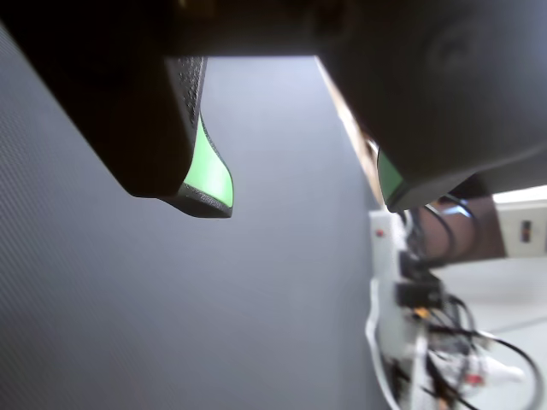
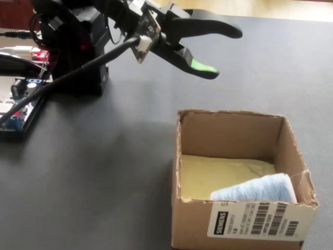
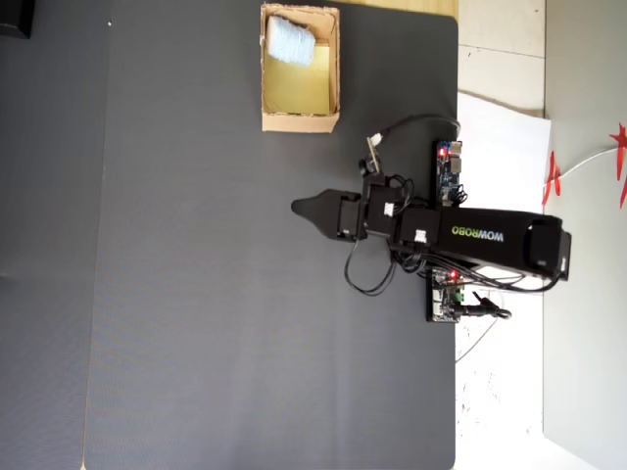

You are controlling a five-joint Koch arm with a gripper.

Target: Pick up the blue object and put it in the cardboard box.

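In box corner: light-blue ribbed lump (image 2: 257,189), inside cardboard box (image 2: 229,133).
Gripper (image 2: 223,49): jaws parted, empty, above mat (image 2: 104,166).

The small tan cardboard box (image 2: 234,136) has raw, ragged-edged walls, a matt yellowish paper-like floor and a smooth white printed label (image 2: 258,220) on its front, and the pale blue oblong lump (image 2: 257,190) inside it looks soft and cloth-like with a fine ribbed weave. The dark grey table mat (image 2: 104,172) is matt with a fine woven grain, while the black plastic gripper (image 2: 223,49) looks smooth and faintly glossy, with flat bright green pads (image 1: 208,173) edged by rough black grain
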